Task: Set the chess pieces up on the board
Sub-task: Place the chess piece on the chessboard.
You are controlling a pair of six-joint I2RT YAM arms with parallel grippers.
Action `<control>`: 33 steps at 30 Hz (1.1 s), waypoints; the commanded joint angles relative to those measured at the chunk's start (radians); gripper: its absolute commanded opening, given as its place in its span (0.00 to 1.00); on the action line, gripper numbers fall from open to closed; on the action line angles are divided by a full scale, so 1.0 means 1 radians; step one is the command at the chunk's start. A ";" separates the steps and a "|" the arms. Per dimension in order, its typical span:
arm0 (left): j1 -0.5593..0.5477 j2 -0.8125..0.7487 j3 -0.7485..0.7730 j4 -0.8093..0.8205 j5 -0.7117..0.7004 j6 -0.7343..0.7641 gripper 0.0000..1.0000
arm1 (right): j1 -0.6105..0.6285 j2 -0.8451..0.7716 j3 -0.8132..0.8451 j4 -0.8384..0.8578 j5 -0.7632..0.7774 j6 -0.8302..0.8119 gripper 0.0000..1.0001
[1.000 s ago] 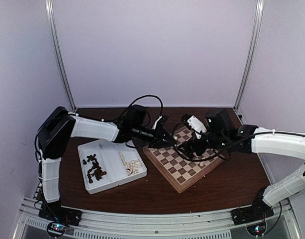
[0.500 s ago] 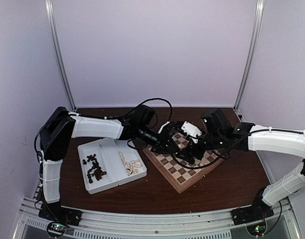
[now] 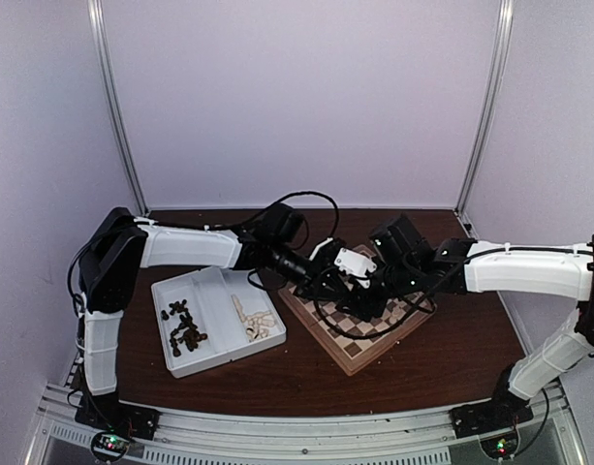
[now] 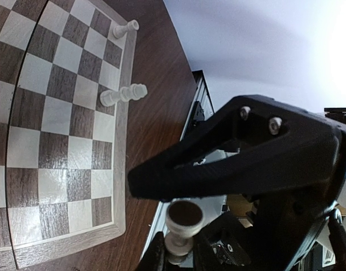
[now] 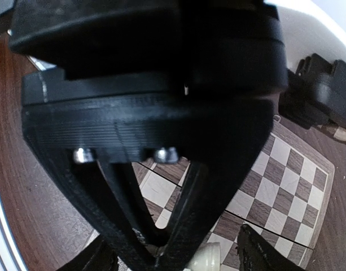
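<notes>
My left gripper (image 4: 177, 255) is clenched on the stem of a cream piece (image 4: 183, 223), holding it in the air over the board (image 4: 54, 147), base end turned toward the left wrist camera. My right gripper (image 5: 161, 251) hangs right beside it, one dark finger crossing just above the piece in the left wrist view. Its jaws are well apart; whether they are closing I cannot tell from here. Both arms meet over the far left part of the board, which sits at an angle on the brown counter (image 3: 452, 358). Two more cream pieces (image 4: 123, 94) are on squares along one edge of the board. To the left of the board lies the white tray (image 3: 219, 360), with dark pieces (image 3: 183, 327) in its left compartment and loose cream pieces (image 3: 258, 325) in its right.
</notes>
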 commanded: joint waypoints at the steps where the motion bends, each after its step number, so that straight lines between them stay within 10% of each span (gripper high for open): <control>1: -0.004 0.020 0.031 -0.015 0.029 0.036 0.17 | 0.021 0.001 0.030 -0.008 0.061 -0.009 0.67; 14: -0.004 0.032 0.036 -0.020 0.027 0.043 0.17 | 0.030 -0.012 0.019 -0.006 0.052 -0.009 0.39; 33: 0.076 -0.113 -0.073 -0.023 -0.105 0.141 0.47 | 0.016 -0.076 -0.065 0.041 0.062 0.066 0.31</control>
